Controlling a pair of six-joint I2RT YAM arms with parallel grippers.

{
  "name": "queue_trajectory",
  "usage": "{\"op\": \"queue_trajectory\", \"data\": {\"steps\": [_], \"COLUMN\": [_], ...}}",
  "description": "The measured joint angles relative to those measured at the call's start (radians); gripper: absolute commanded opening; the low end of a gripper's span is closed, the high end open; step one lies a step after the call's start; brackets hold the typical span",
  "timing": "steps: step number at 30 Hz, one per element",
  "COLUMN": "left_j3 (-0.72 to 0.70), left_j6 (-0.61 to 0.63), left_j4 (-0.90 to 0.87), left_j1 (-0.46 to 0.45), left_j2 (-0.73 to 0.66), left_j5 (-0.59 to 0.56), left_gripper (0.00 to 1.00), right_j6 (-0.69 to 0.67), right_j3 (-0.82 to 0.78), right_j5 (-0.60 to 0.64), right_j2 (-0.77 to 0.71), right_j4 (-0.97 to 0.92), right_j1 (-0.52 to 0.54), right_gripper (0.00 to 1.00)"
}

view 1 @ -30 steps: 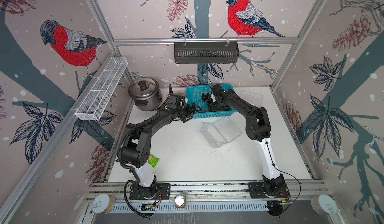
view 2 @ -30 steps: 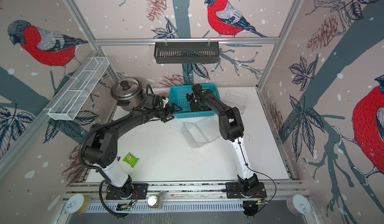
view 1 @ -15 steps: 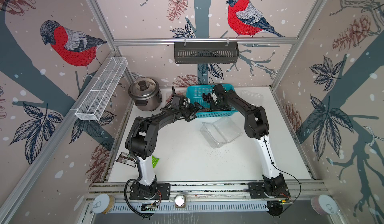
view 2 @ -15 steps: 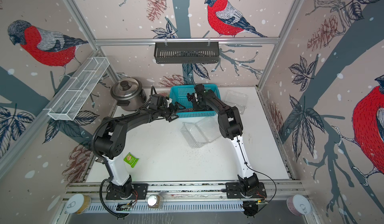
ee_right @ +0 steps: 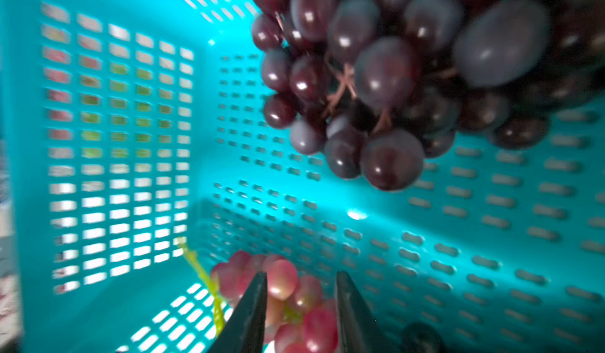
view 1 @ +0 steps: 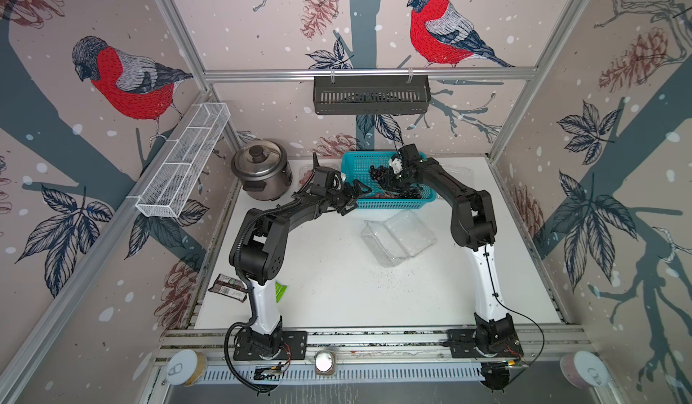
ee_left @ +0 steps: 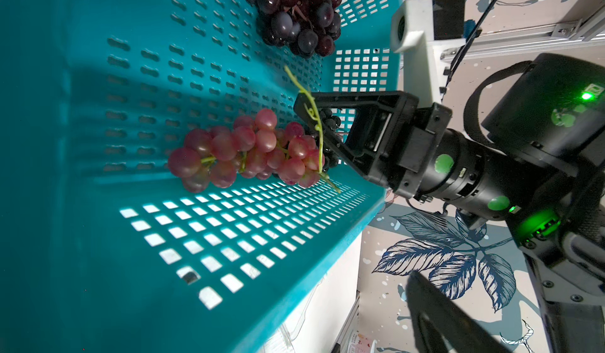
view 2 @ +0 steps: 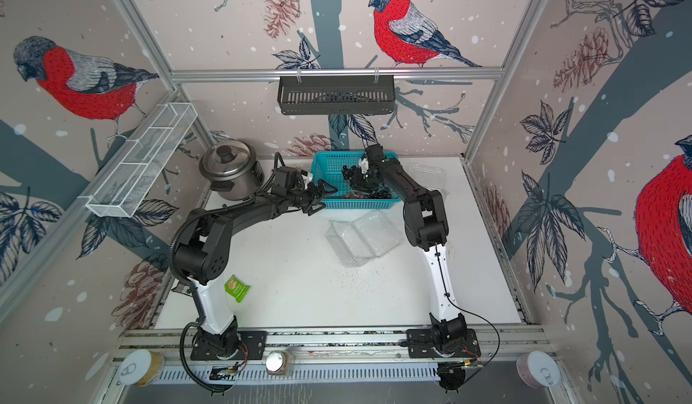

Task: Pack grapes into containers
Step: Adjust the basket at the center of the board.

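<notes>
Top views both gave, L to R: a white mesh shelf (view 1: pixel 183 158) on the side wall; a steel rice cooker (view 1: pixel 262 172) at the back-L corner of the bench (view 1: pixel 337 289); just R of it a clear punnet (view 1: pixel 307 173) w/ sth reddish inside, partly hidden by the L arm. Next was the left claw (view 1: pixel 352 198), at the front-L corner of the teal basket (view 1: pixel 389 205), jaws spread wide w/ nothing btwn them; whether it touched the basket wall I couldn't tell. Inside the basket lay the grapes: a dark bunch (ee_left: pixel 294 17) further back and a red bunch (ee_left: pixel 242 151) along the front wall, green stem sticking up. The right claw (ee_left: pixel 313 124) pointed down into the basket at the stem end of the red bunch, jaws partly closed w/ a gap btwn them. In the right wrist view its fingers (ee_right: pixel 252 312) stood either side of red grapes, but pinching vs. just flanking couldn't be told. On the bench in front of the basket, an open punnet (view 1: pixel 398 239) lay w/ lid folded flat beside the tray, apart from both claws. Far R at the back, just beside the basket, sat a third punnet (view 1: pixel 455 170), clear & hard to make out.
</notes>
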Motion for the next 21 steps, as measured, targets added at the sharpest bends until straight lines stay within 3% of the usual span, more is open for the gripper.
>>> {"op": "queue_trajectory", "data": {"steps": [13,21], "left_j3": [-0.013,-0.011], "left_j6": [0.026,0.034], "left_j4": [-0.019,-0.033], "left_j1": [0.000,0.000], "left_j2": [-0.038,-0.038], "left_j5": [-0.007,-0.009], "left_gripper": [0.97,0.97], "right_j6": [0.022,0.022], "right_j3": [-0.003,-0.004], "right_j5": [-0.027,-0.034], "right_j2": [-0.024,-0.024], "right_j4": [0.024,0.025], "right_j1": [-0.002,-0.010], "right_gripper": [0.35,0.51]}}
